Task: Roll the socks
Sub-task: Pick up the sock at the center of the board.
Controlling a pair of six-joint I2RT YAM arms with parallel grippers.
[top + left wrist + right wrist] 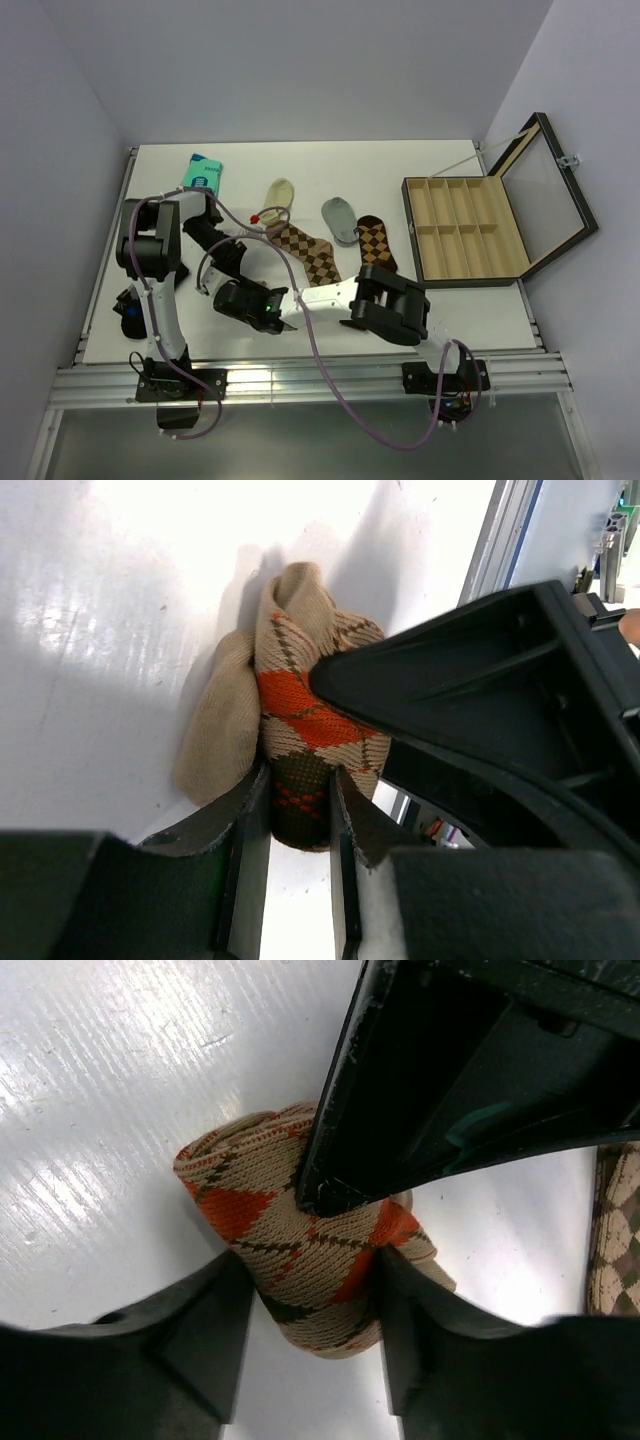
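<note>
— So, where was the sock with red-orange diamonds?

— Rolled into a fat bundle on the table, toward the front and left of the middle, with both my pincers on it. From above, my arms hid it.

— Go from the left, then.

— At the table's left edge lay a dark bundle; I couldn't tell what it was. A teal folded thing lay near the back. My left pincer was narrowed onto the roll's dark brown end, one finger pressed to each side. My right pincer met it from the opposite side and was closing across the roll, touching the knit on both flanks. The two pincers sat very close together.

— And to the right of that?

— Behind them a cream sock lay flat. The tan sock with dark brown diamonds ran diagonally just below it. Next came a grey sock, with the dark brown sock with tan diamonds just beside its lower end. Farthest right stood a compartmented box, its lid tilted open.
</note>
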